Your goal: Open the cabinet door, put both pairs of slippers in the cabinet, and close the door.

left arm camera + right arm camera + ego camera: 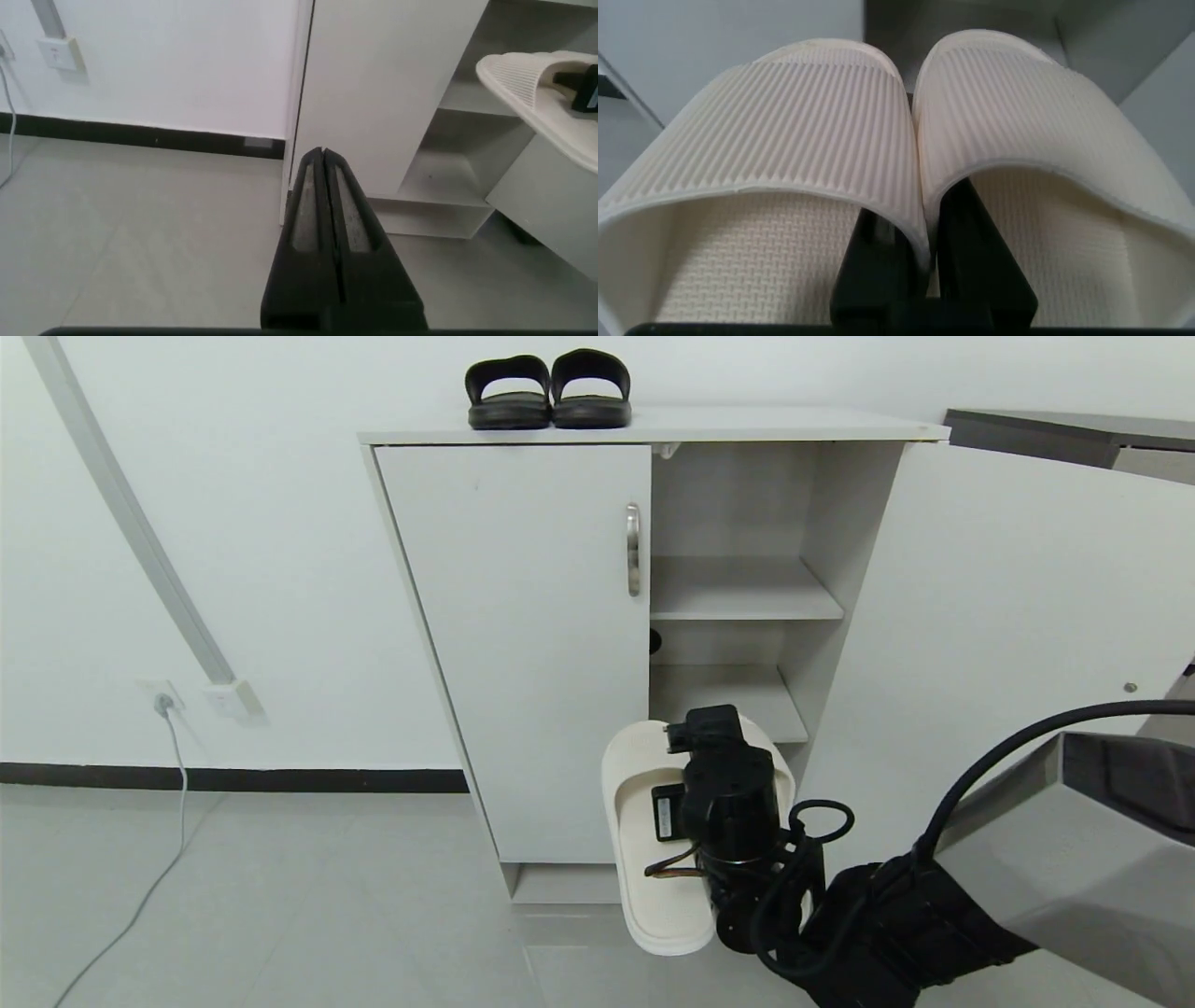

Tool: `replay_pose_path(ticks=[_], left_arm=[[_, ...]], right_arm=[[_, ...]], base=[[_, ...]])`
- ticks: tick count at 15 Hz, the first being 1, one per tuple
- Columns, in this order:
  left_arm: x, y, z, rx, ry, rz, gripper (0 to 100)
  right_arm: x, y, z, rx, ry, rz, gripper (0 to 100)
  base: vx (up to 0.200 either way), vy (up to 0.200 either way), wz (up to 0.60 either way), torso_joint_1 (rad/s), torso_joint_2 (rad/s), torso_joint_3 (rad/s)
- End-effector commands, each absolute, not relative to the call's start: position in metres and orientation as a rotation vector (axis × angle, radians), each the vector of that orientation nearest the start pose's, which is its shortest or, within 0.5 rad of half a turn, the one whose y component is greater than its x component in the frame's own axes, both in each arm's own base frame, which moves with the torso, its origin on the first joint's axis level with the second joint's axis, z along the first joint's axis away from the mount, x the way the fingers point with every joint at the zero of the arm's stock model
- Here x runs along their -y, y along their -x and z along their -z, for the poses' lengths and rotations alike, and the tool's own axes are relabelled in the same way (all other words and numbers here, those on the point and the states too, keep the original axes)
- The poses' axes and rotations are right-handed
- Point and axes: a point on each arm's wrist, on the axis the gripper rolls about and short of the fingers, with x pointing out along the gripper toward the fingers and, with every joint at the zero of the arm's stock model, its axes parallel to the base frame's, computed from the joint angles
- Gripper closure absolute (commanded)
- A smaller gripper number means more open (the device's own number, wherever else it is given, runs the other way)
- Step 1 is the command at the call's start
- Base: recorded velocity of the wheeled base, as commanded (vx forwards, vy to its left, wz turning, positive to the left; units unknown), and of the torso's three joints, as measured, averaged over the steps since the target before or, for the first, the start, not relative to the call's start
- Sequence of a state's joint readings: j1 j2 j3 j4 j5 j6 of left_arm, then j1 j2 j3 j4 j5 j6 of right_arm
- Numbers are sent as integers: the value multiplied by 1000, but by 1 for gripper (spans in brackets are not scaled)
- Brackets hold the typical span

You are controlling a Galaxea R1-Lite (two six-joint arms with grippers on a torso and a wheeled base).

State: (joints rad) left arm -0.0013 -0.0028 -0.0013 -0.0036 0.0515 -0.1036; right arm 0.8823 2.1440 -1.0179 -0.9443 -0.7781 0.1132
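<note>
A white cabinet [523,644] stands against the wall, its left door closed and its right door [990,644] swung wide open, baring the shelves [738,602]. On the cabinet top lies a pair of black slippers [549,392]. My right gripper [920,252] is shut on a pair of cream slippers [906,140], pinching their adjoining straps; it holds the cream slippers [644,840] in front of the cabinet's lower opening, above the floor. My left gripper [322,173] is shut on nothing, in front of the cabinet's lower left part; the cream slippers [542,84] show off to its right.
A metal handle [633,549] sits on the closed left door. A wall socket with a grey cable [159,803] lies at the left. A slanted conduit [131,513] runs down the wall. Grey floor tiles spread out to the left of the cabinet.
</note>
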Motion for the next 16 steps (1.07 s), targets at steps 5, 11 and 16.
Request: replay_pose_path(ticks=[5, 11, 16], left_arm=[[-1, 23, -76, 9, 103, -49, 100], [-1, 23, -76, 9, 103, -49, 100], [-1, 23, -76, 7, 103, -49, 100]], right_arm=[[-295, -278, -94, -152, 43, -66, 100], [-299, -282, -78, -165, 47, -104, 100], [-300, -285, -73, -165, 47, -99, 100]], base=[[0, -160, 0, 2, 4, 3], [0, 0, 0, 0, 0, 0], [0, 0, 0, 0, 0, 0]])
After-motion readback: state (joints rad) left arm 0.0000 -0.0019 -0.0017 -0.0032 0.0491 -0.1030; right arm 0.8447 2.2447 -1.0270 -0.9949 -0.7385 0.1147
